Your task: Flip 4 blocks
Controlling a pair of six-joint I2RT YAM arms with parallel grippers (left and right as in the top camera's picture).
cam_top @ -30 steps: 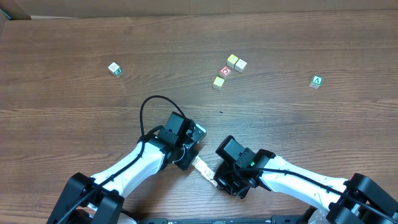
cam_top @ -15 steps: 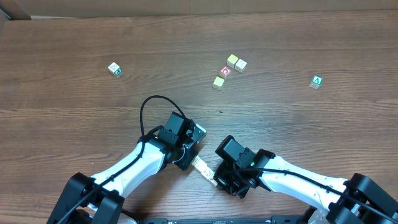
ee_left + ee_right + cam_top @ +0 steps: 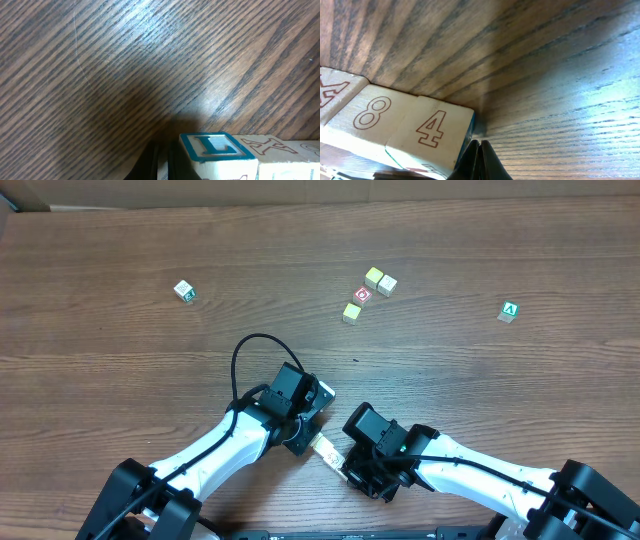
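Blocks (image 3: 325, 450) look like light, hard, kinda slick wood, so I'd pinch opposite flat faces. Both jaws are clenched, gripping nothing.

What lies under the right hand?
A row of pale blocks on the table, faces showing 8 and 4. Overhead, the right hand and left hand cover its ends.

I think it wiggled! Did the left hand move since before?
Yes. The left hand slid a little to the right, while the red-ring cube stayed put.
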